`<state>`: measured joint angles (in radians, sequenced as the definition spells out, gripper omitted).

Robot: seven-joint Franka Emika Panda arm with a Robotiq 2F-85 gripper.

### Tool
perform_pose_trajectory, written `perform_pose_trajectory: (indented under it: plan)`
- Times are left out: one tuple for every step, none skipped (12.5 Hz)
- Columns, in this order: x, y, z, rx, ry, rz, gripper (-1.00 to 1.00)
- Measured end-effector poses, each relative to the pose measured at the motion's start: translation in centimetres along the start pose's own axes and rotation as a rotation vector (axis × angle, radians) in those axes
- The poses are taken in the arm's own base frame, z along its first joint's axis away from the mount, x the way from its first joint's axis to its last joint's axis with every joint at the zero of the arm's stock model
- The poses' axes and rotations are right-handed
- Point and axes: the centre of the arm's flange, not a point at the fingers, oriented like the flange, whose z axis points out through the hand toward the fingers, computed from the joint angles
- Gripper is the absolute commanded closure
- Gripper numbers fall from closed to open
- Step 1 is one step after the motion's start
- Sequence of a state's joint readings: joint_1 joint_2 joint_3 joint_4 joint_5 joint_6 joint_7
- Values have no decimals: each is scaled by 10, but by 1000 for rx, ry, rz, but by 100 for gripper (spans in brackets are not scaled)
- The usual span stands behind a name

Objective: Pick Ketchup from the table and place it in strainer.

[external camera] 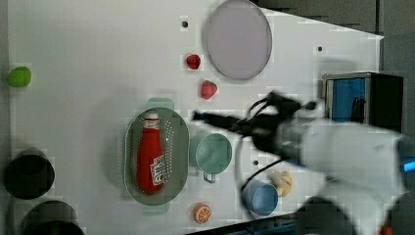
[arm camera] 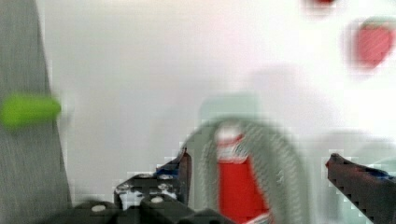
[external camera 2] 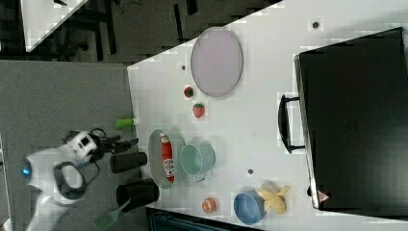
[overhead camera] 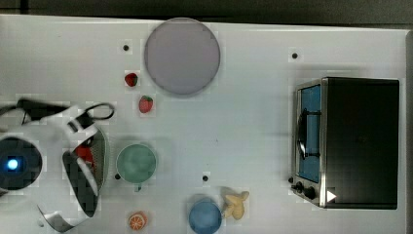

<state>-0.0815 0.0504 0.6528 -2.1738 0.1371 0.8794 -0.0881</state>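
1. Lime-green object (external camera: 19, 76) at the far edge on the left view's left, with two dark cylinders (external camera: 28, 174) near the bottom corner.
2. Further right, lying lengthwise inside the strainer (external camera: 178, 147): Ketchup (external camera: 149, 159), white cap toward the left view's top, label lower down, not gripped by anything.
3. Just beside the strainer, on the left view's right: round teal-green bowl (external camera: 214, 153), with an orange slice (external camera: 201, 213) below it.
4. Above the bowl in the left view: two strawberries (external camera: 208, 89), near a pale round plate (external camera: 238, 39).
5. Right of the bowl: gripper (external camera: 198, 116), raised over the table with fingers spread wide and nothing between them; in the wrist view, gripper (arm camera: 257, 163) fingers standing apart on either side of the bottle, clear of it.
6. Lower down in the left view: blue bowl (external camera: 261, 198) touching a pale yellow piece of ginger root.
7. Far on the left view's right, behind the white arm (external camera: 352, 156): dark toaster oven (external camera: 364, 100) with a blue door.
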Motion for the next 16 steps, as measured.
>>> perform_pose_trajectory:
  plan:
    - [24, 18, -29, -15, 12, 67, -100]
    - [50, 41, -56, -31, 17, 136, -100]
    - [78, 69, -82, -51, 16, 206, -100]
    - [104, 103, -105, -67, 11, 282, -100]
    - [126, 141, -127, -84, 0, 363, -100]
    - [143, 182, -148, -103, -22, 445, -100]
    - [154, 225, -171, -136, -54, 523, -100]
    - [161, 267, -191, -186, -59, 585, -100]
    - [167, 305, -211, -228, -41, 639, -100]
    - [173, 331, -230, -241, -17, 688, -100]
    - [178, 349, -248, -261, 22, 713, -100]
    - [179, 357, -261, -284, 56, 718, -100]
    - [177, 356, -268, -295, 71, 719, -100]
    - [175, 349, -270, -294, 76, 722, -100]
    - [173, 337, -266, -293, 64, 723, -100]
    - [171, 323, -260, -300, 43, 712, -100]
